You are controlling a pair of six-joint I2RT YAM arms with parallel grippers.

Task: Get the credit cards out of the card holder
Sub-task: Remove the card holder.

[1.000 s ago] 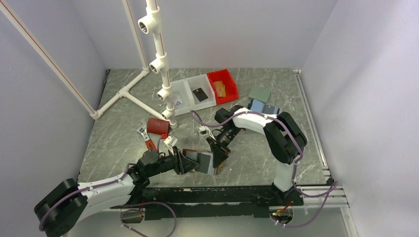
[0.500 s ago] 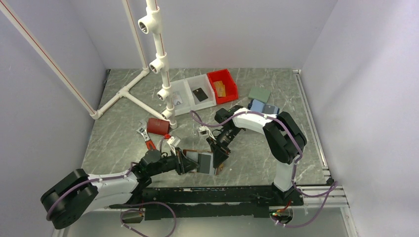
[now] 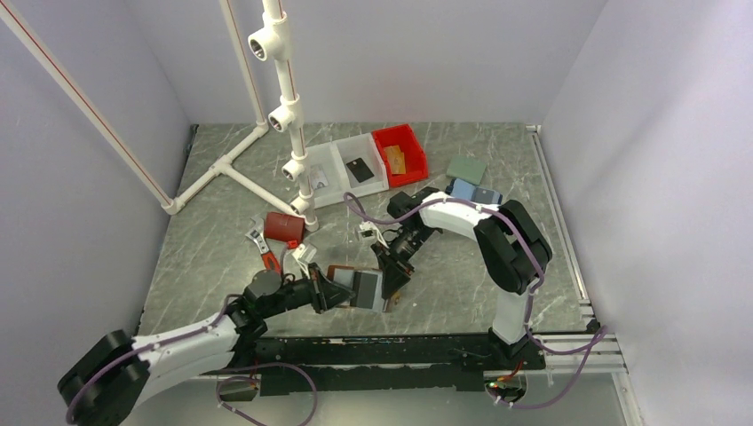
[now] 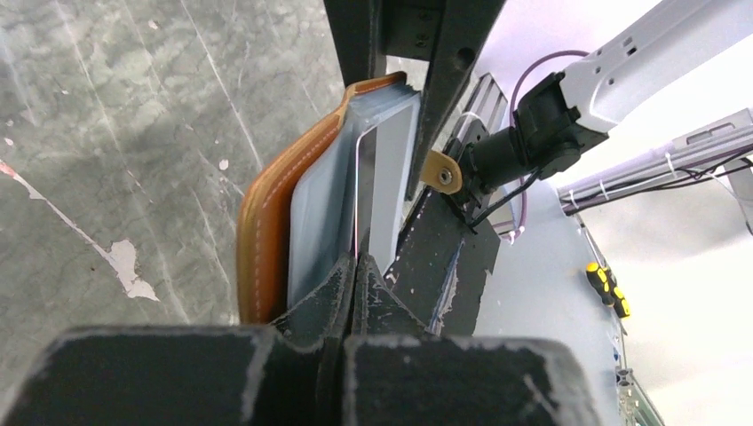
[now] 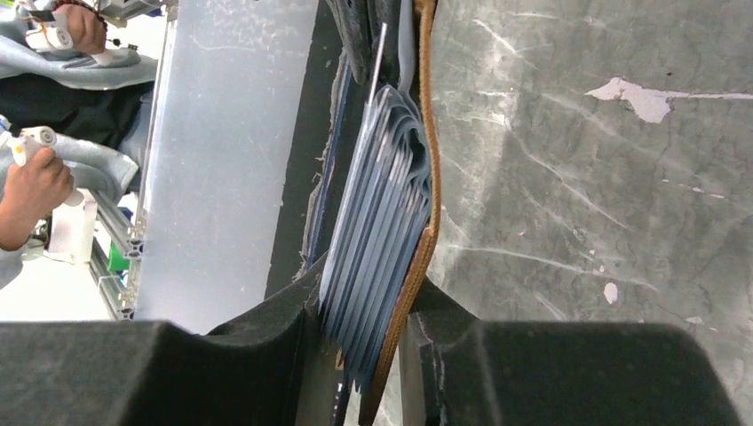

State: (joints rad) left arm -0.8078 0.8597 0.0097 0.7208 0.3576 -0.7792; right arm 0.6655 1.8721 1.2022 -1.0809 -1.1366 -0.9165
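Left gripper [image 4: 355,271] has gone from part-open to fully closed since the earlier frames; its elbow has shifted and its wrist has hardly moved. Jaws pinch flat on the near edge of a dark plastic card [image 4: 386,177] standing in the brown leather folding card holder [image 4: 262,213].

Right gripper [image 5: 368,311] unchanged: clamped across the leather cover and the stack of light blue sleeves. It holds the holder open and on edge at the near centre of the grey marbled table [image 3: 222,257], between the two arms. Cannot tell whether its lower edge touches the table.

Step in hand, as judged: grip made, extraction not begun; card seated among the sleeves.

Next move calls for a straight pull along the sleeve toward the left arm, with the right gripper bracing. Risk: the thin card slips, or drags its sleeve along.
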